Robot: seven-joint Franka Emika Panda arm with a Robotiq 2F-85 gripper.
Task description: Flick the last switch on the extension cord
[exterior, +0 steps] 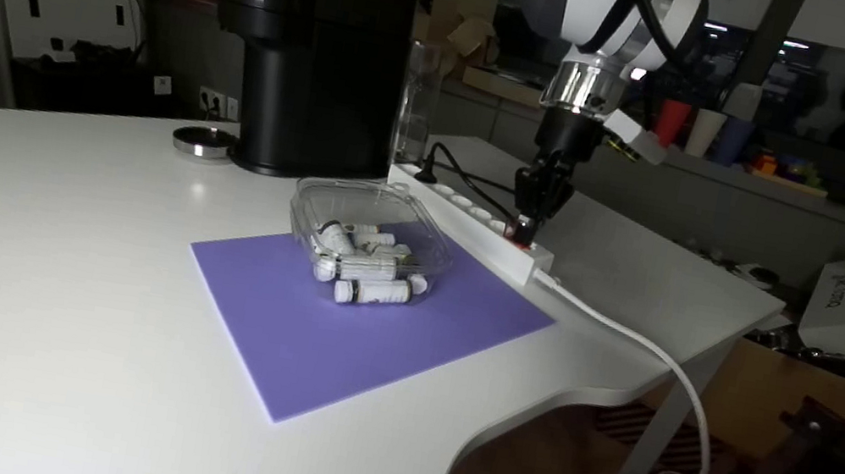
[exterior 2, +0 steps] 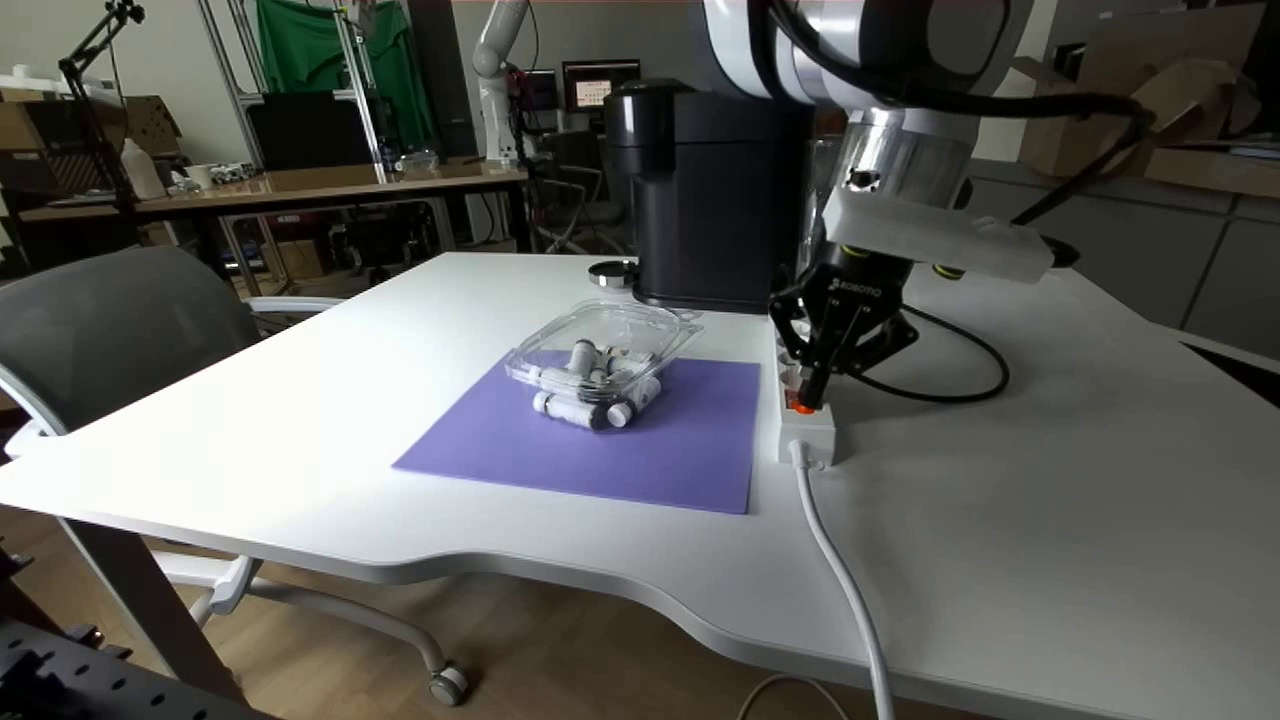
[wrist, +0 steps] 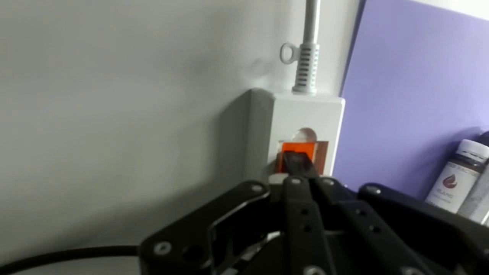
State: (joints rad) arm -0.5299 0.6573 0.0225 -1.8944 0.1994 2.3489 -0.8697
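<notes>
Orange switch [wrist: 298,146] — rectangular — sits beneath black gripper [wrist: 298,162].

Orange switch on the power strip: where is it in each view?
In an exterior view: switch right of centre, purple mat lower left of it.
In an exterior view: switch right of centre, purple mat left of it.
Wrist view: switch right of centre, partly behind gripper, purple mat right of it.
Shared landmark: the purple mat.

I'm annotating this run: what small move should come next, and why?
Probably a gentle lift of the tool, as the press looks done: its closed tips appear to touch the orange rocker switch on the white power strip, though how firmly cannot be seen.
</notes>
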